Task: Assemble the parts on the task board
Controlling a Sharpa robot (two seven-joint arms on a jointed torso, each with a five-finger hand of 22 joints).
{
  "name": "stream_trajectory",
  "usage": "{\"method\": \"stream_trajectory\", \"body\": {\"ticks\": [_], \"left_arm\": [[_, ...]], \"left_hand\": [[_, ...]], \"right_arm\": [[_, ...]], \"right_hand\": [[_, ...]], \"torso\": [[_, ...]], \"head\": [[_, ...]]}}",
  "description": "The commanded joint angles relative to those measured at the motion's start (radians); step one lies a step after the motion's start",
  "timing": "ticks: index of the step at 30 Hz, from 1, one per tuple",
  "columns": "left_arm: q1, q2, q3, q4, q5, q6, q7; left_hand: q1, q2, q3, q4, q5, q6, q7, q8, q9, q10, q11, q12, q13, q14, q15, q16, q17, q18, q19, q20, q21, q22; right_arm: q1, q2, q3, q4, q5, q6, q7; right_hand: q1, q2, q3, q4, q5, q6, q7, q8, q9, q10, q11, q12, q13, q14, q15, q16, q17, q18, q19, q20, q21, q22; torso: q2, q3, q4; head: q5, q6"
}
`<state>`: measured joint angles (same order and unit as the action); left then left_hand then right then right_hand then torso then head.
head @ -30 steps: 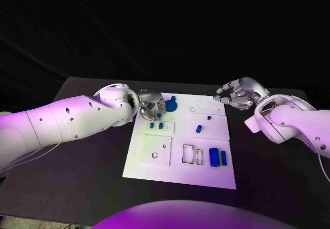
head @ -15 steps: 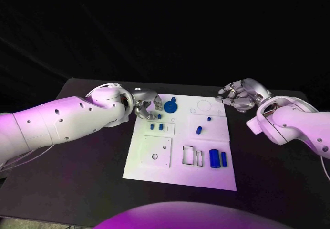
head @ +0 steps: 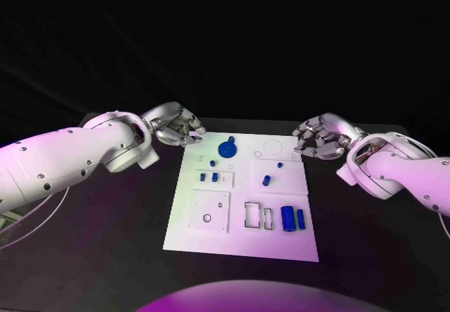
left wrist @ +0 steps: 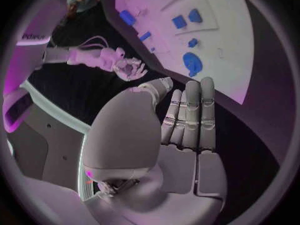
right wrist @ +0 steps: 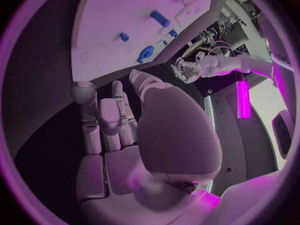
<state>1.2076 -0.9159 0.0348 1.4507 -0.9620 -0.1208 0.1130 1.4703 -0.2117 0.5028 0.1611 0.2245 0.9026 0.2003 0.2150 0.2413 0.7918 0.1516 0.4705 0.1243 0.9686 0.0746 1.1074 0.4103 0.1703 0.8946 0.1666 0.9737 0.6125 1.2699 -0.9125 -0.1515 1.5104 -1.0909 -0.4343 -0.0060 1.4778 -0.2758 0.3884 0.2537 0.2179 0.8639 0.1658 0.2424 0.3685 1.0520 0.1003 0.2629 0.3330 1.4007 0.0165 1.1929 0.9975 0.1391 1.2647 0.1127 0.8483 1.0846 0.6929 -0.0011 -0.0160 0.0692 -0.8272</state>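
The white task board [head: 211, 237] lies in the middle of the table. A round blue part [head: 227, 149] lies near its far edge, also seen as a blue disc [left wrist: 192, 63] from the left wrist. Small blue parts [head: 208, 176] stand in the left plate, another [head: 267, 180] right of them. Two blue cylinders [head: 293, 220] lie at the near right. My left hand [head: 176, 125] hovers off the board's far left corner, fingers partly curled, holding nothing. My right hand [head: 318, 136] hangs beyond the far right corner, holding nothing too.
The black table [head: 103, 221] has bare room on both sides of the board. Outlined slots [head: 255, 215] and a square plate [head: 209, 210] with a hole sit on the board's near half. From the right wrist, the board [right wrist: 112, 15] lies ahead of the fingers.
My left hand has drawn back from over the board's far left part to beyond its corner, leaving the round blue part uncovered. The right hand has barely moved.
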Motion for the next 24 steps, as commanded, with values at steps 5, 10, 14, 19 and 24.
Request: {"method": "stream_trajectory", "body": {"ticks": [5,10,14,19,24], "left_arm": [[0.001,-0.016,0.000,0.008,0.601,-0.029,0.161],[0.000,-0.023,-0.003,0.017,0.680,-0.026,0.177],[0.000,-0.024,-0.004,0.019,0.718,-0.009,0.188],[-0.001,-0.025,-0.005,0.020,0.749,-0.003,0.194],[-0.001,-0.025,-0.005,0.021,0.756,-0.011,0.191]], "left_hand": [[-0.003,0.014,0.018,0.003,0.003,-0.001,0.003,0.007,-0.001,0.047,-0.007,0.050,0.006,0.001,-0.006,-0.031,-0.022,0.016,-0.003,-0.003,-0.020,-0.016],[-0.006,0.016,0.022,0.000,0.003,0.003,-0.001,0.010,0.000,0.079,-0.014,0.075,0.010,0.006,-0.011,-0.039,-0.028,0.016,0.001,-0.007,-0.026,-0.021],[-0.006,0.016,0.023,-0.001,0.003,0.004,-0.001,0.011,0.000,0.082,-0.015,0.077,0.011,0.006,-0.012,-0.040,-0.029,0.016,0.002,-0.008,-0.026,-0.021],[-0.001,0.015,0.026,-0.007,0.004,0.004,-0.003,0.011,0.000,0.083,-0.017,0.079,0.010,0.007,-0.014,-0.043,-0.031,0.016,0.003,-0.010,-0.027,-0.022],[-0.001,0.015,0.025,-0.008,0.004,0.004,-0.002,0.011,0.000,0.082,-0.017,0.079,0.010,0.007,-0.014,-0.043,-0.031,0.016,0.003,-0.011,-0.027,-0.022]], "right_arm": [[-0.022,0.007,0.000,0.007,-0.375,0.144,0.002],[-0.036,0.025,0.000,0.014,-0.472,0.144,-0.040],[-0.041,0.046,0.000,0.009,-0.503,0.123,-0.066],[-0.043,0.078,0.000,-0.010,-0.518,0.118,-0.092],[-0.046,0.104,0.000,-0.031,-0.521,0.119,-0.104]], "right_hand": [[-0.001,-0.009,-0.003,-0.015,-0.039,0.033,0.008,-0.015,-0.009,-0.009,0.005,-0.038,-0.056,0.021,0.005,0.032,0.036,-0.005,0.023,0.005,0.041,0.033],[-0.002,-0.005,-0.010,-0.022,-0.053,0.048,0.004,-0.021,-0.014,0.003,0.003,-0.055,-0.089,0.046,0.004,0.074,0.088,-0.016,0.054,0.002,0.103,0.076],[0.000,0.001,0.000,-0.025,-0.054,0.063,0.003,-0.027,-0.019,0.027,0.001,-0.063,-0.116,0.075,0.002,0.118,0.142,-0.032,0.096,-0.004,0.191,0.137],[-0.004,0.007,0.020,-0.021,-0.056,0.078,0.006,-0.032,-0.024,0.050,0.001,-0.073,-0.140,0.088,0.002,0.142,0.173,-0.046,0.131,-0.004,0.269,0.191],[-0.005,0.011,0.031,-0.020,-0.053,0.086,0.004,-0.033,-0.025,0.060,-0.001,-0.078,-0.150,0.091,0.000,0.149,0.180,-0.048,0.137,-0.004,0.283,0.202]], "torso": [[0.001,-0.0003,-0.0013],[0.002,-0.0002,-0.0012],[0.001,0.0000,-0.0008],[0.002,-0.0004,-0.0006],[0.003,-0.0009,0.0016]], "head": [[-0.049,0.010],[-0.068,0.017],[-0.065,0.029],[-0.068,0.032],[-0.063,0.028]]}}
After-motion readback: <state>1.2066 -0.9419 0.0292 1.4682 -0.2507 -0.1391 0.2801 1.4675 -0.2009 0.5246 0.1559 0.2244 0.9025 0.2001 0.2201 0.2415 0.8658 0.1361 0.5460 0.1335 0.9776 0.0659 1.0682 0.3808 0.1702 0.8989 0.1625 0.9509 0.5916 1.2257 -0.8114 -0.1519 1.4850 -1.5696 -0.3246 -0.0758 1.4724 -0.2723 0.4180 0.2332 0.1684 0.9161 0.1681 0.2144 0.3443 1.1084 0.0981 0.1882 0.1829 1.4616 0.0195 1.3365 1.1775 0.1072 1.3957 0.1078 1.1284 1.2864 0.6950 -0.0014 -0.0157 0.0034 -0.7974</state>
